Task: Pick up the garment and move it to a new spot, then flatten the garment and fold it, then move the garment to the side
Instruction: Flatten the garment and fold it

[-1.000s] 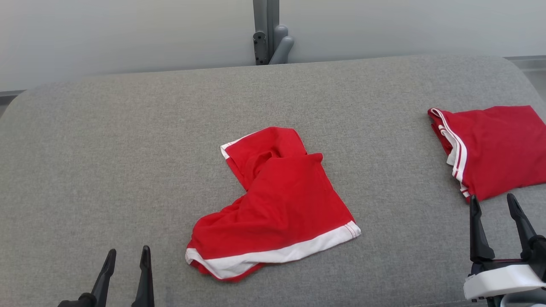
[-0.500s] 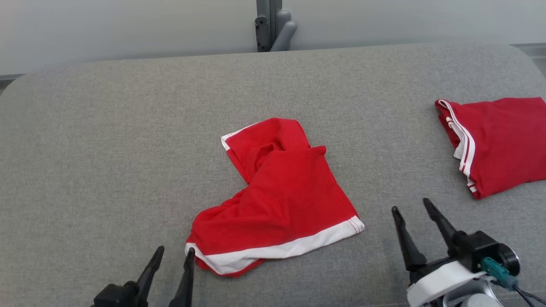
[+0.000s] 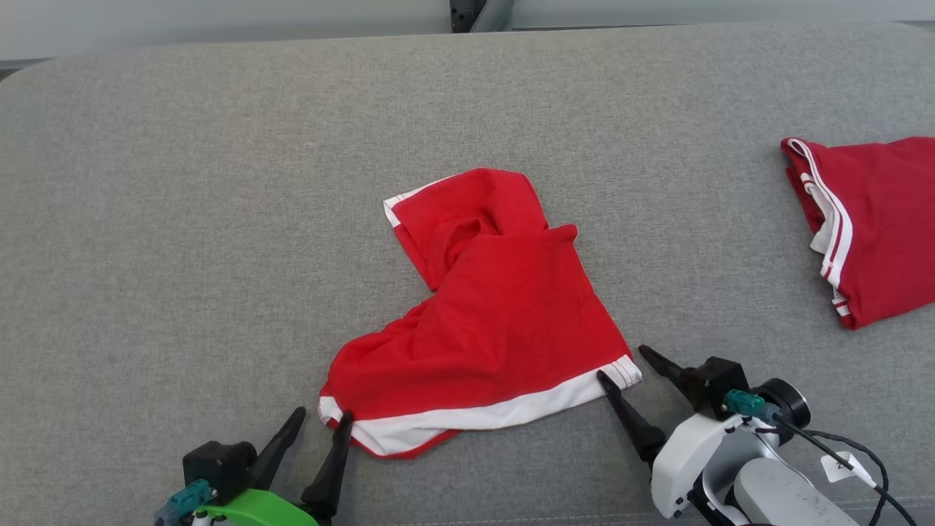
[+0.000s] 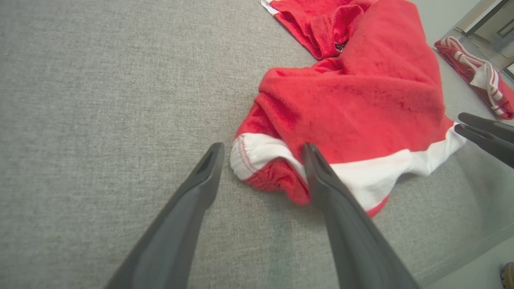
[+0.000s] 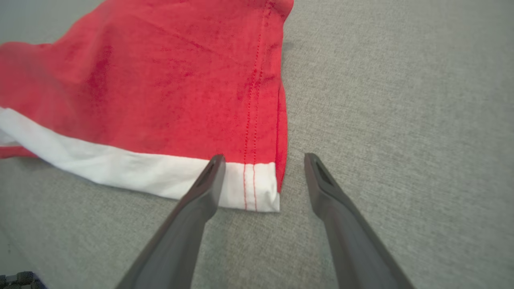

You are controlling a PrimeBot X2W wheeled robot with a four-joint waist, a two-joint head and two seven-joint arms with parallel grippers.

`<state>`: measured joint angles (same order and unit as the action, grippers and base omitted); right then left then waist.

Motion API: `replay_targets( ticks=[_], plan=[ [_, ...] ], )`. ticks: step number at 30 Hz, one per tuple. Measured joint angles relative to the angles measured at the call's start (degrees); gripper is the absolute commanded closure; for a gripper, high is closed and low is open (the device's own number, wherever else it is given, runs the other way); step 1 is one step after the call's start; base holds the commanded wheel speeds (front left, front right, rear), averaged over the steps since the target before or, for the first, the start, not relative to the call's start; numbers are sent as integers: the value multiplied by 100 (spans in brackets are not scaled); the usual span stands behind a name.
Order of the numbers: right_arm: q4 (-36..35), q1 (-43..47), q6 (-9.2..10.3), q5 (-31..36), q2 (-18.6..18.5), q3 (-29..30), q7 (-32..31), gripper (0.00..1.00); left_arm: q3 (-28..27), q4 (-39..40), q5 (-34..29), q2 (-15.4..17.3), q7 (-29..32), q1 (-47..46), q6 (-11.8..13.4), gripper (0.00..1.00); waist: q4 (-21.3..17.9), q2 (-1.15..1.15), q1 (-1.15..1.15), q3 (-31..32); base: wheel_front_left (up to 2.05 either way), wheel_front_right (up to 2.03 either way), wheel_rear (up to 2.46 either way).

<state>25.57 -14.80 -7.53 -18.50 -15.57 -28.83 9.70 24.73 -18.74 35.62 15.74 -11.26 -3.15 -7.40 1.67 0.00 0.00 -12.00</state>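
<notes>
We stand over a grey padded surface (image 3: 182, 219) with both arms low at its near edge. The crumpled red garment (image 3: 504, 314) lies at the middle of it, just ahead of us. Its white band (image 3: 482, 418) is the part nearest to us (and the long axis that matters here), running from low on our left up toward our right. Our left gripper (image 3: 323, 413) has its fingers spread wide about the band's left corner. In the left wrist view the rounded white end sits between the two tips, with one finger over the cloth. Our right gripper (image 3: 622, 361), equally wide, straddles the opposite corner, one tip over the white band beside the double stitching, the other over bare surface just past the hem. Neither holds anything. Each arm is at its own end of the band, so we judge the coming move to be both grippers closing on the two corners and lifting together. A second red garment (image 3: 876, 226), folded, lies well apart at the far right.
</notes>
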Motion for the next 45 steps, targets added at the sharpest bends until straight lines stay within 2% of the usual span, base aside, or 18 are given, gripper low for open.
replay_targets(
  ticks=[11,12,13,14,16,17,18,19,22,25,28,31,32,34,37,39,41,45],
  plan=[
    [475,-240,0,-378,-38,-488,181,0,421,-298,493,93,-97,-197,0,0,23,0,0,-4,0,0,0],
    [510,-261,0,-412,-36,-509,185,3,479,-319,522,105,-93,-237,0,0,20,0,0,0,0,0,0],
    [539,-285,0,-450,-33,-535,197,18,516,-347,559,116,-93,-270,0,0,15,0,0,2,0,0,0],
    [569,-308,0,-481,-30,-558,200,36,546,-374,608,126,-99,-302,0,0,12,0,0,4,0,0,0],
    [635,-347,0,-552,-26,-593,205,63,662,-408,679,164,-99,-374,0,0,5,0,0,10,0,0,0],
    [664,-359,0,-617,-20,-608,219,91,714,-424,708,171,-100,-398,0,22,2,0,0,15,0,0,0],
    [698,-372,0,-677,-16,-625,244,100,765,-433,748,180,-99,-414,1,62,-3,0,0,23,0,0,0],
    [698,-372,0,-677,-16,-625,244,100,765,-433,748,180,-99,-414,1,100,-3,0,0,23,0,0,0],
    [677,-375,-1,-1050,-8,-664,250,100,992,-320,882,297,-40,-432,0,100,-17,0,0,56,0,0,0],
    [244,-370,0,-1683,-190,-491,254,100,1124,198,1135,471,87,-434,1,100,-11,0,0,57,0,0,0],
    [-799,-443,2,-2586,-611,-234,-2,100,1249,1330,1597,690,467,-566,1,100,4,0,0,-30,0,0,0],
    [-1874,-869,3,-3266,-1247,188,-543,100,1222,2383,1779,1152,1088,-1160,1,100,28,0,0,-196,0,0,0],
    [-2091,-1073,5,-3499,-1410,369,-784,100,1161,2622,1862,1255,1299,-1449,1,100,41,0,0,-268,0,0,0],
    [-2302,-1556,4,-3772,-1574,694,-1274,100,1057,2882,2019,1261,1694,-2133,0,100,69,0,0,-424,0,0,0],
    [-2141,-2596,5,-3866,-1579,1171,-1852,100,890,2654,2147,960,2163,-3487,16,100,123,0,0,-697,0,0,0],
    [-1823,-3427,5,-3752,-1345,1482,-1978,100,860,2171,2005,642,2305,-4454,41,100,161,0,0,-888,0,0,0],
    [-1457,-4256,5,-3378,-1039,1677,-1906,100,762,1559,1748,282,2172,-5381,68,100,197,0,0,-1080,0,0,0],
    [-931,-5415,5,-2870,-430,1987,-1293,100,676,419,1198,-297,1303,-6635,71,100,231,0,1,-1417,0,0,0]
  ],
)
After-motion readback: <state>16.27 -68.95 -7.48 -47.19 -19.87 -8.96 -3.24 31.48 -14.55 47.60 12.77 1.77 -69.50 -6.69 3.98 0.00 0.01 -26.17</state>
